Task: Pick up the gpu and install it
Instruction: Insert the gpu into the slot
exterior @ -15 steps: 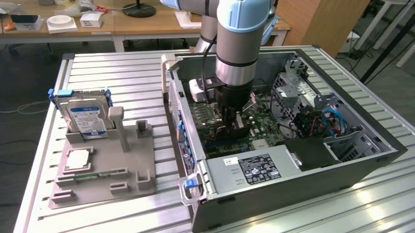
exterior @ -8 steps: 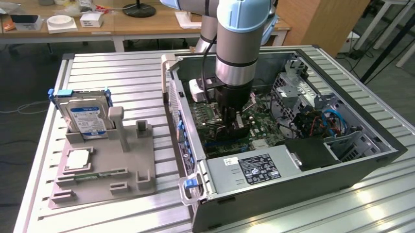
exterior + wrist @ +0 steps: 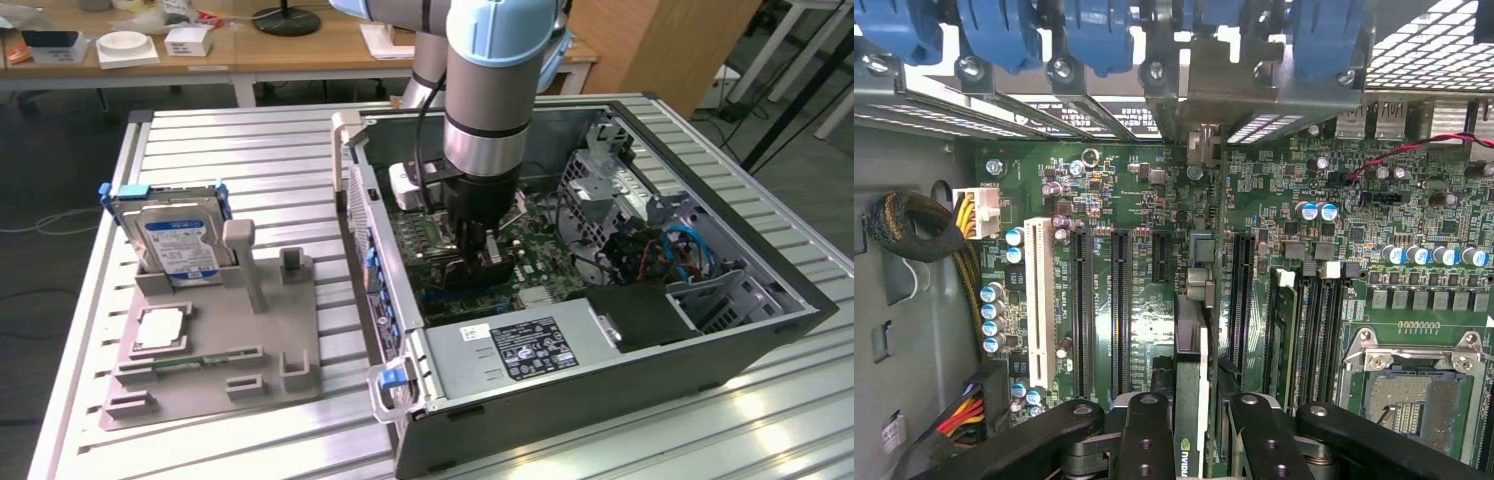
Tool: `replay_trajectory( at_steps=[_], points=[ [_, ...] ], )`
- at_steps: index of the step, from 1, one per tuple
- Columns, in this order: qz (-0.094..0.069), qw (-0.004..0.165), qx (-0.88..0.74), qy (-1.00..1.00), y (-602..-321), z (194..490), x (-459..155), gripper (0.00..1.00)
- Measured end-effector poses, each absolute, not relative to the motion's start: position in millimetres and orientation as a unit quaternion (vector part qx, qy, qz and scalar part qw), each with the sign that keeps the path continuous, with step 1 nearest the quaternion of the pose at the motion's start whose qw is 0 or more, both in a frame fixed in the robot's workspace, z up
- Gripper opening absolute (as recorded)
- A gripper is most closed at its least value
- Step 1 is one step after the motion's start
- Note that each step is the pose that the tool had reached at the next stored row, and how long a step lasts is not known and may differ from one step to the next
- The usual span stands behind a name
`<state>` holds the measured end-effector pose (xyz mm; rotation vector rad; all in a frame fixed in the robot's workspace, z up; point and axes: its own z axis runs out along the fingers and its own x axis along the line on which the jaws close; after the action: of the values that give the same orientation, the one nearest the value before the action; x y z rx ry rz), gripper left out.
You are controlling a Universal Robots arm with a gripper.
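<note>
Gripper (image 3: 1196,405) clamped on the gpu (image 3: 1192,335) above the motherboard (image 3: 1334,230); any tilt or offset could jam it against components

Hard drive (image 3: 180,245) and, seemingly, a memory stick (image 3: 203,360) sit on a grey holder (image 3: 200,405).

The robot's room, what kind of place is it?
Probably a robotics lab: the gripper holds the gpu inside an open computer case on a slatted metal table, and desks stand behind.

The table (image 3: 240,140) — ribbed, shiny metal; the motherboard (image 3: 1274,210) glossy green; the tool (image 3: 1194,420) matt black.
</note>
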<state>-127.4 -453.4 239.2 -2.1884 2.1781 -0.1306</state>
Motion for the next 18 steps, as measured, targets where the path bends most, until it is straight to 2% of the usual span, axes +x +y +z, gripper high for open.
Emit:
replay_trajectory(
  at_steps=[8,9,10,11,12,14,15,17,18],
  points=[
    [-0.042,0.025,-0.708,0.705,-453.4,239.2,-128.0,0.27],
    [-0.042,0.026,-0.708,0.705,-453.3,239.2,-127.9,0.33],
    [-0.042,0.025,-0.708,0.705,-453.4,239.3,-127.6,0.33],
    [-0.042,0.026,-0.708,0.705,-453.4,239.3,-127.4,0.39],
    [-0.042,0.026,-0.708,0.705,-453.4,239.2,-127.4,0.39],
    [-0.042,0.026,-0.708,0.705,-453.4,239.3,-127.4,0.51],
    [-0.042,0.026,-0.708,0.705,-453.4,239.3,-127.4,0.51],
    [-0.042,0.026,-0.708,0.705,-453.4,239.3,-127.4,0.63],
    [-0.042,0.026,-0.708,0.705,-453.4,239.4,-127.4,0.63]
  ],
)
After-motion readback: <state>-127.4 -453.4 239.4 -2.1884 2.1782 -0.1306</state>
